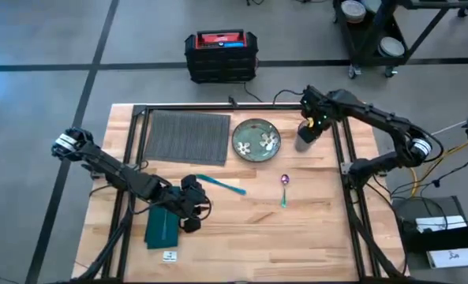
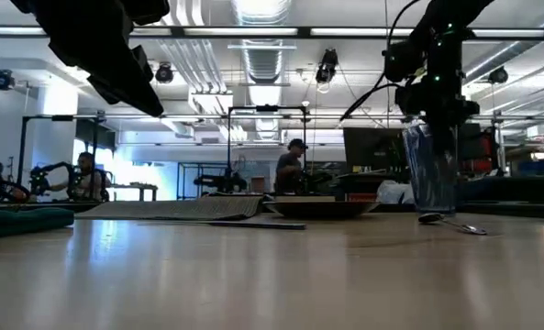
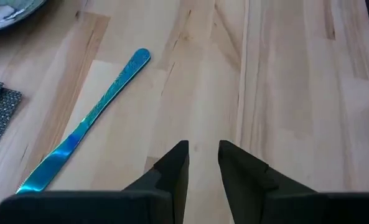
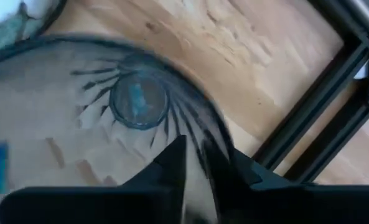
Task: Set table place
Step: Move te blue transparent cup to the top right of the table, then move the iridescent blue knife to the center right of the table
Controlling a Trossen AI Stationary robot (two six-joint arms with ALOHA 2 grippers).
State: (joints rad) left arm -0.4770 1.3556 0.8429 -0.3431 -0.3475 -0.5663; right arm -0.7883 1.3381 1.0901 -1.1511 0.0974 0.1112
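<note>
Butcher-block planks of the large light-wood table [image 1: 312, 237] fill the near ground, bare but for a small white tag [image 1: 170, 255] whose printing is too small to read. Just beyond it lies a dark green folded cloth napkin [image 1: 162, 227], with the left gripper [image 1: 192, 214] hovering at its far corner, fingers [image 3: 172, 171] spread a narrow gap apart and holding nothing. Ahead of those fingers a shiny blue table knife [image 3: 84, 123] lies slantwise on the wood, untouched. Further right a small iridescent spoon [image 1: 283, 188] with a purple bowl and green handle rests alone.

Farther back, the place, a dark grey ribbed rectangular placemat [image 1: 188, 136], lies flat and carries nothing; just beside its right edge, on bare wood, sits a round dark green ceramic plate [image 1: 256, 139] patterned with white flowers.

Right of the plate stands a clear ribbed drinking glass [image 2: 431, 170], upright, near the black metal frame rail [image 1: 338, 138]. The right gripper [image 1: 308, 130] reaches down from above, its fingers [image 4: 172, 163] pinching the glass rim, one inside and one outside.

On the grey floor beyond the table sits a black tool case [image 1: 220, 55] with a red lid label, its lettering unreadable. People [image 2: 291, 170] are visible in the room behind.
</note>
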